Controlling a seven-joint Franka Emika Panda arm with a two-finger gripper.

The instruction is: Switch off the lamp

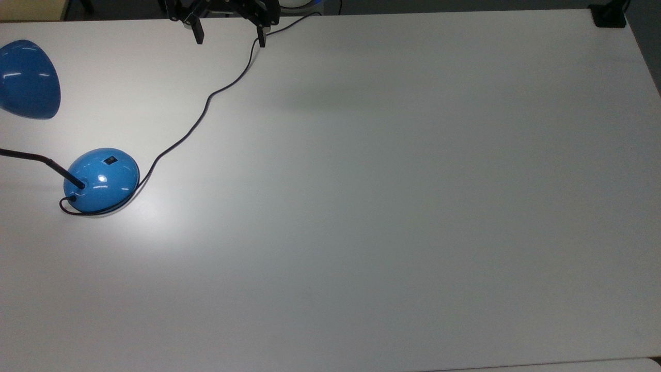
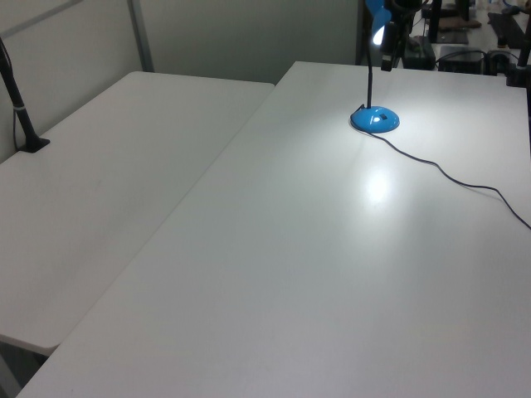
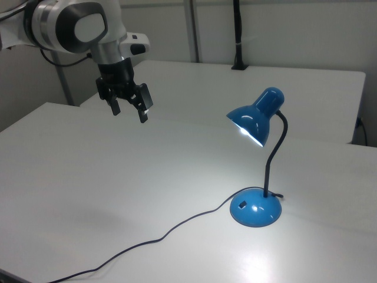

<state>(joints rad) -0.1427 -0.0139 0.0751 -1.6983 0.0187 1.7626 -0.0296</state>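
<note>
The blue lamp stands on the white table [image 1: 387, 206], lit, throwing a bright patch onto the tabletop. Its dome base [image 1: 103, 179] [image 2: 375, 119] [image 3: 255, 207] carries a small black rocker switch [image 1: 109, 160] [image 3: 241, 206]. A thin black neck rises to the blue shade [image 1: 27, 80] [image 3: 254, 119]. A black cord [image 1: 206, 106] runs from the base across the table. My gripper [image 1: 230, 35] [image 3: 129, 109] hangs open and empty in the air, far from the lamp, at the top view's upper edge and the right view's upper left.
A second white table [image 2: 124, 166] adjoins this one. A black clamp post [image 2: 21, 108] [image 3: 237, 35] stands on the adjoining table. A black clamp [image 1: 609, 15] sits at the top view's upper right corner. The cord lies under the gripper in the top view.
</note>
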